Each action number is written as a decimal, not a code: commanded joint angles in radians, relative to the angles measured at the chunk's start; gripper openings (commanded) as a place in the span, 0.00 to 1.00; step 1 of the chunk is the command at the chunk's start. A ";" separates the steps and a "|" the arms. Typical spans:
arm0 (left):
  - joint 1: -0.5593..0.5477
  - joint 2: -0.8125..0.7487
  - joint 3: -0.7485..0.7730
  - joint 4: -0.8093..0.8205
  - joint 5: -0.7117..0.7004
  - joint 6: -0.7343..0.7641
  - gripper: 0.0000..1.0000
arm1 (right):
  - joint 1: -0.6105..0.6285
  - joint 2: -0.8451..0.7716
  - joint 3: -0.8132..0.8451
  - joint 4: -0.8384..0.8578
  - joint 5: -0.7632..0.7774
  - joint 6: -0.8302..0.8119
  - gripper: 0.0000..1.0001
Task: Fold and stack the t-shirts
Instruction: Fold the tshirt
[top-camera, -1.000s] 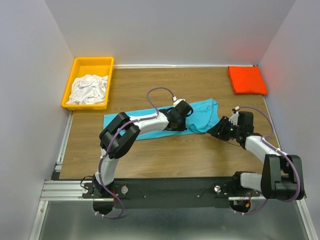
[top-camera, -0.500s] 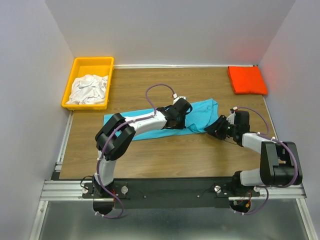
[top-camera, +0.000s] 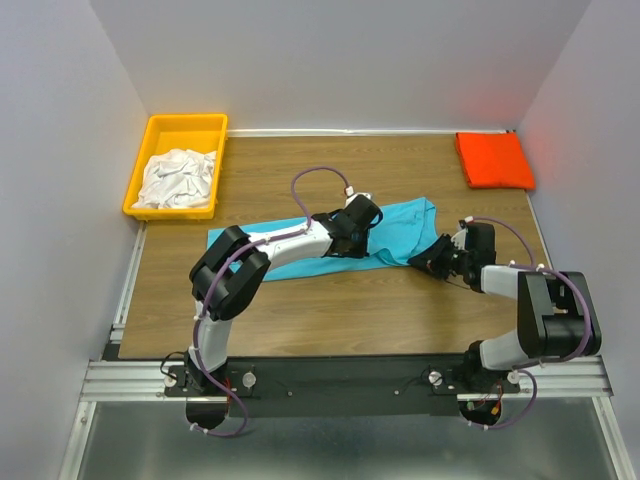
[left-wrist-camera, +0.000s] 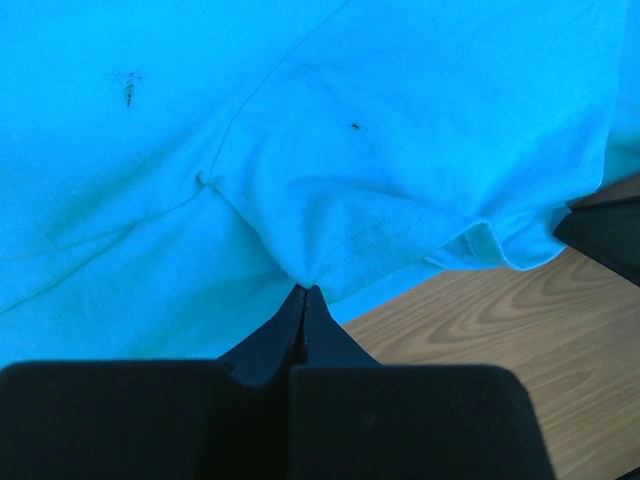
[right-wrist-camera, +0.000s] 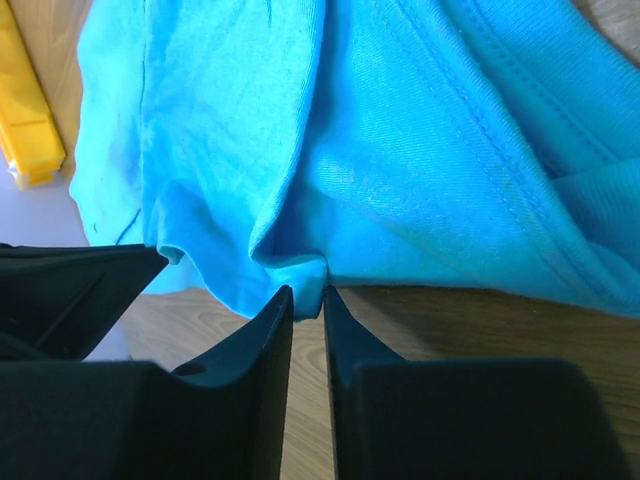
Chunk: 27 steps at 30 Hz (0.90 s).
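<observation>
Seen from above, the left arm (top-camera: 300, 245) is covering the middle of the turquoise t-shirt (top-camera: 405, 225). In both wrist views that shirt is running off the picture edges. At its hem, a fold is masking whether cloth is sitting between the right tool's (right-wrist-camera: 307, 292) fingertips. Well left of it, the white t-shirts (top-camera: 178, 178) are bunching too tightly to count.

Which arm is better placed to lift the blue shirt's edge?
Probably left: the left gripper is shut on the blue shirt; the right gripper sits at its hem, jaws slightly apart.
</observation>
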 joint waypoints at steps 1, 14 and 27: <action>0.014 -0.064 0.004 -0.028 -0.023 0.024 0.00 | 0.009 -0.018 -0.007 0.022 0.006 0.006 0.20; 0.034 -0.091 -0.001 -0.091 0.026 0.098 0.00 | 0.009 -0.104 -0.019 -0.121 0.011 -0.073 0.06; 0.048 -0.066 -0.025 -0.089 0.073 0.135 0.00 | 0.010 -0.103 0.022 -0.228 -0.006 -0.112 0.06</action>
